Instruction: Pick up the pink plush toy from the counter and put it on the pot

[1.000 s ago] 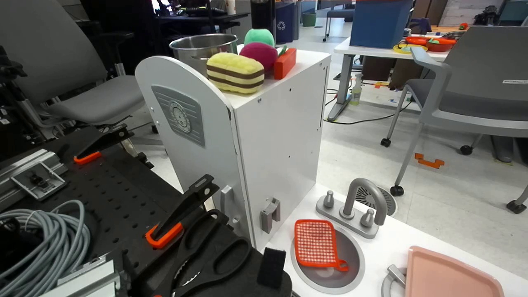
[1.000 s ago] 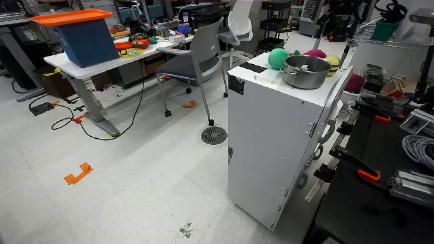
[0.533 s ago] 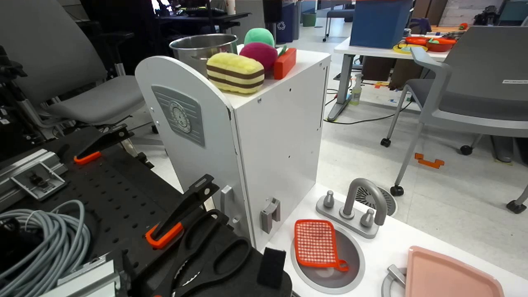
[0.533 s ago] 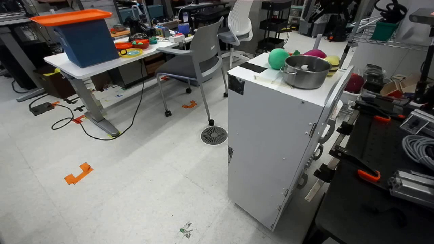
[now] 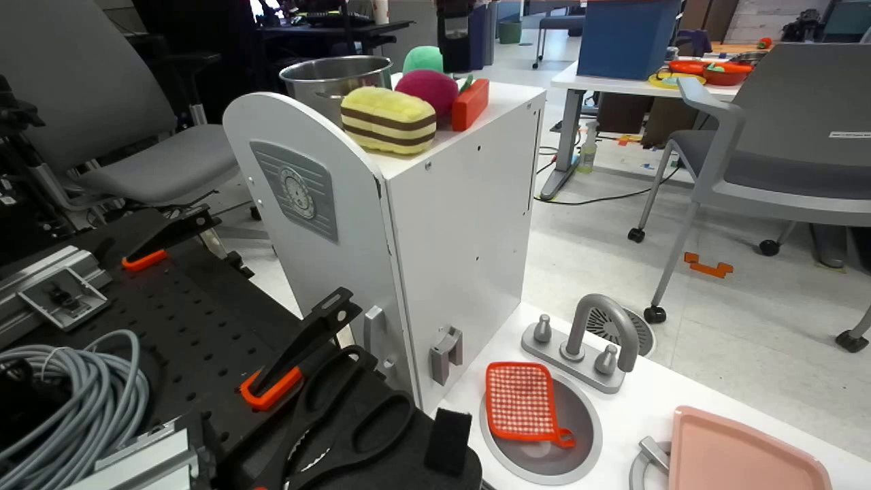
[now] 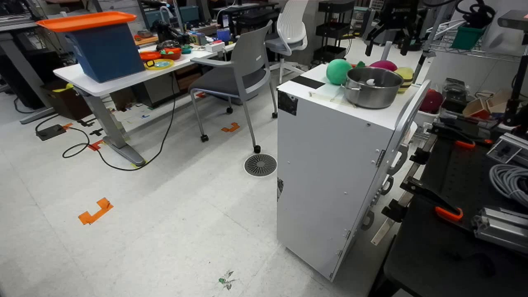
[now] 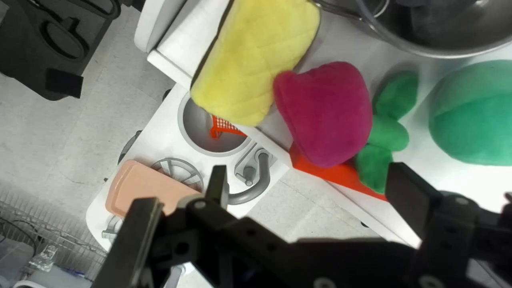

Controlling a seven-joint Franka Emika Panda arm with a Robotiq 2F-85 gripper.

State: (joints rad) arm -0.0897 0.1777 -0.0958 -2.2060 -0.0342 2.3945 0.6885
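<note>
- We see the pink plush toy [image 7: 326,114] lying on the white surface [image 5: 514,95]. It has not been picked up, so the big steps are not done.
- The gripper [image 6: 386,48] is wide, and we see nothing held in it. In both exterior views it hangs higher than the toy and does not touch it.
- In the wrist view, the toy is at about 12 o'clock from the gap in the gripper. We think this is the reaching part, near the start of the job.
- The pot [image 6: 371,97] is on the same surface. In the wrist view it is at 2 o'clock from the toy, and the two are apart.
- There is a small white thing [image 6: 370,82] in the pot, but we can't tell what it is.
- The yellow striped plush [image 7: 256,60] is at 10 o'clock from the toy in the wrist view, so close that they may touch. The green ball [image 7: 472,116] is at 3 o'clock, apart.
- What's left: go down, squeeze the toy, lift it, take it to the pot and let go.
</note>
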